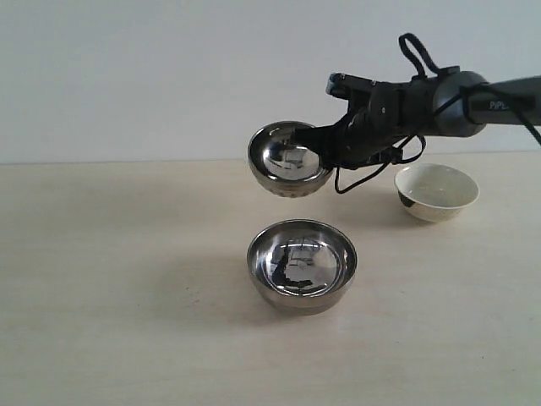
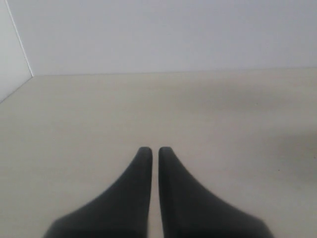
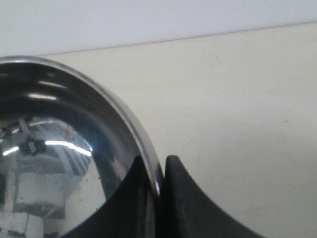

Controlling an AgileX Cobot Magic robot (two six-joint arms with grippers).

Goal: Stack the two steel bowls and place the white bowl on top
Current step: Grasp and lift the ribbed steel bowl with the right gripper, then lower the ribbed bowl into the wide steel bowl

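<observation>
My right gripper [image 1: 325, 145] is shut on the rim of the dimpled steel bowl [image 1: 289, 158], which hangs tilted in the air above and slightly behind the smooth steel bowl [image 1: 301, 265] on the table. In the right wrist view the held bowl's rim [image 3: 148, 148] is pinched between my right gripper's [image 3: 157, 162] two fingers. The white bowl [image 1: 436, 191], with a dark patch on its side, stands on the table to the right, under the right arm. My left gripper [image 2: 155, 151] is shut on nothing above bare tabletop; it does not show in the exterior view.
The pale wooden table [image 1: 118, 279] meets a white wall behind. A loose black cable [image 1: 359, 179] hangs under the right wrist near the white bowl.
</observation>
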